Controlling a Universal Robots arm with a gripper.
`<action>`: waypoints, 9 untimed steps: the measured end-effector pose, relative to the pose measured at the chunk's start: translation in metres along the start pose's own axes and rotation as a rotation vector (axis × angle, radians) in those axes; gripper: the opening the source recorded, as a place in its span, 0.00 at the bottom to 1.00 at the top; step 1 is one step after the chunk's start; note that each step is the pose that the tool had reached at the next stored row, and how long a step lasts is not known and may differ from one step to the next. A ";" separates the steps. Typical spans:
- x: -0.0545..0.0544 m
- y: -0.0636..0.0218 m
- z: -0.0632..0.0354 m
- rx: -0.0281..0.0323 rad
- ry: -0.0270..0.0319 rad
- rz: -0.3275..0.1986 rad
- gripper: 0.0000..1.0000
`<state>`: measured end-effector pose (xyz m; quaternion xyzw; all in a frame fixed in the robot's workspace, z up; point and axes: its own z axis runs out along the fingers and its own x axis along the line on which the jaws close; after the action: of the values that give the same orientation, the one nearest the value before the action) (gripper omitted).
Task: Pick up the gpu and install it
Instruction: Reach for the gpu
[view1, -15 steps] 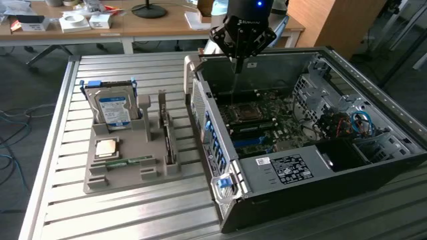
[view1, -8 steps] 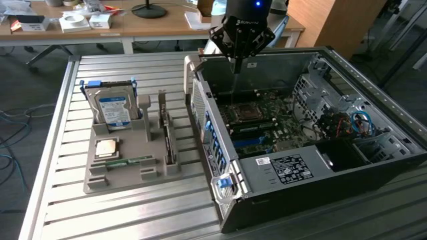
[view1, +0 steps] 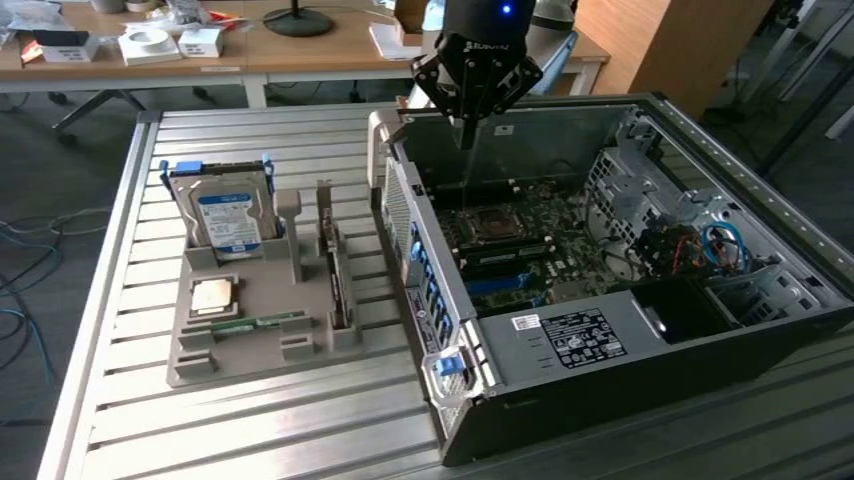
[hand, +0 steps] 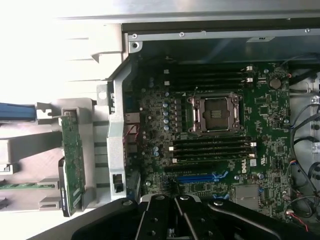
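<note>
We are looking at a black robot gripper (view1: 466, 128) that is hanging over the rear edge of an open black tower computer case (view1: 747, 330), which is lying on its side on a slatted metal table (view1: 200, 440). The gripper's fingers are pressing together into a closed point and are holding nothing. In the wrist view, the gripper (hand: 175, 212) is pointing down over the green motherboard (hand: 165, 120), near its long blue expansion slot (hand: 197, 177) and not far from the square silver processor socket (hand: 216, 115).

We are seeing the gpu, a thin dark expansion card with a silver metal end bracket (view1: 338, 285), standing on edge in a grey moulded parts holder (view1: 254, 350). The holder is lying just beside the case, on the exterior view's left, and the card is well apart from the gripper. In the wrist view the card (hand: 72, 165) is showing edge-on, just outside the case wall.

Sharing the holder are a silver hard drive with a blue-and-white label (view1: 227, 220), standing upright, a small square processor chip (view1: 214, 296), lying flat, and a narrow green memory stick (view1: 260, 323), standing on its long edge.
</note>
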<state>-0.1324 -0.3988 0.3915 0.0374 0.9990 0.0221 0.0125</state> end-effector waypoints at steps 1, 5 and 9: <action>0.001 -0.0001 0.0002 -0.0001 0.0000 0.000 0.11; 0.004 -0.0004 0.0008 -0.0001 0.0000 0.000 0.11; 0.008 -0.0007 0.0014 0.0000 0.0000 0.000 0.11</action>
<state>-0.1403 -0.3988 0.3899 0.0374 0.9990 0.0221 0.0125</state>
